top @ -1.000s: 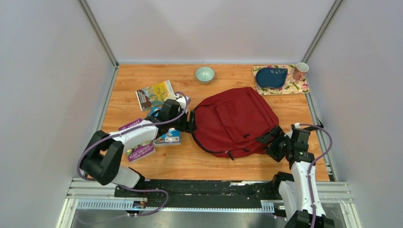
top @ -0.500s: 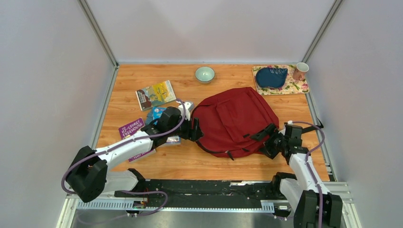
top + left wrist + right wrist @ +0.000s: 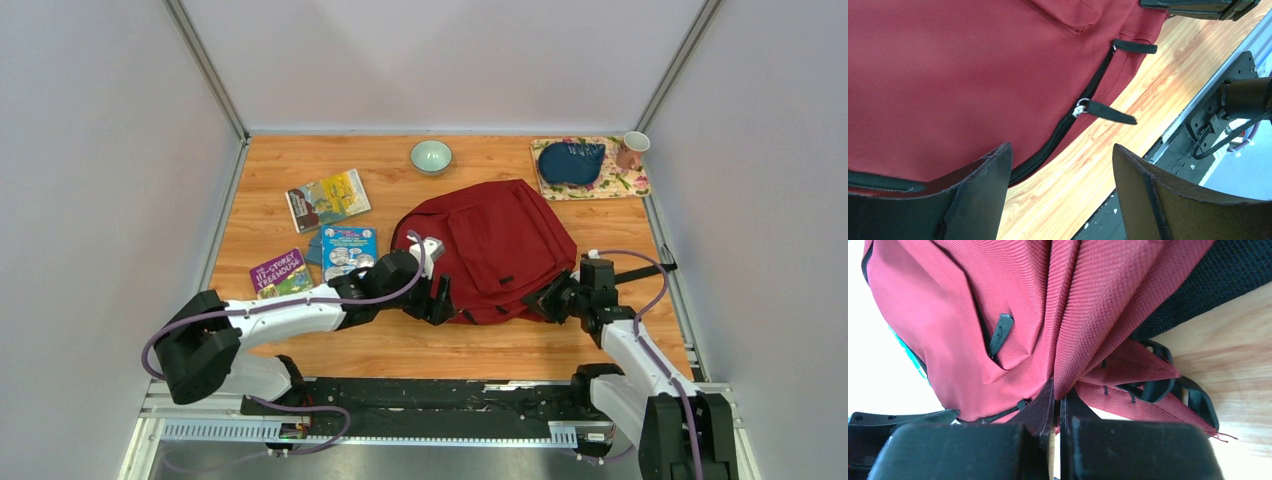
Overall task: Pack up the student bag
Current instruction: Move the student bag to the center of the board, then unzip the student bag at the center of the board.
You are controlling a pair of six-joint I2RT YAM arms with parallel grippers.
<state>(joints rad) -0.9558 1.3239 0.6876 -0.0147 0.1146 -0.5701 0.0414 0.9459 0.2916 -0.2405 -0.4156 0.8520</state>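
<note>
The student bag (image 3: pixel 500 245), a large dark red backpack, lies in the middle of the table with its near right side bunched up. My right gripper (image 3: pixel 549 299) is shut on a fold of the bag's red fabric (image 3: pixel 1068 340); its jaws (image 3: pixel 1058 396) pinch the cloth beside the black straps (image 3: pixel 1193 395). At the bag's near left edge, my left gripper (image 3: pixel 438 298) is open. Its fingertips (image 3: pixel 1062 148) straddle bare wood next to the black zipper line. A black zipper pull (image 3: pixel 1109 113) lies just beyond them, untouched.
Three books lie left of the bag: a yellow one (image 3: pixel 328 199), a blue one (image 3: pixel 348 247) and a purple one (image 3: pixel 280 273). At the back are a green bowl (image 3: pixel 431 156), and a floral mat (image 3: pixel 622 183) carrying a blue pouch (image 3: pixel 571 162) and a cup (image 3: pixel 631 150).
My right gripper closed on the bag's fabric and pulled it into a fold. The left arm swung right from the books to the bag's near edge, uncovering the blue book.
</note>
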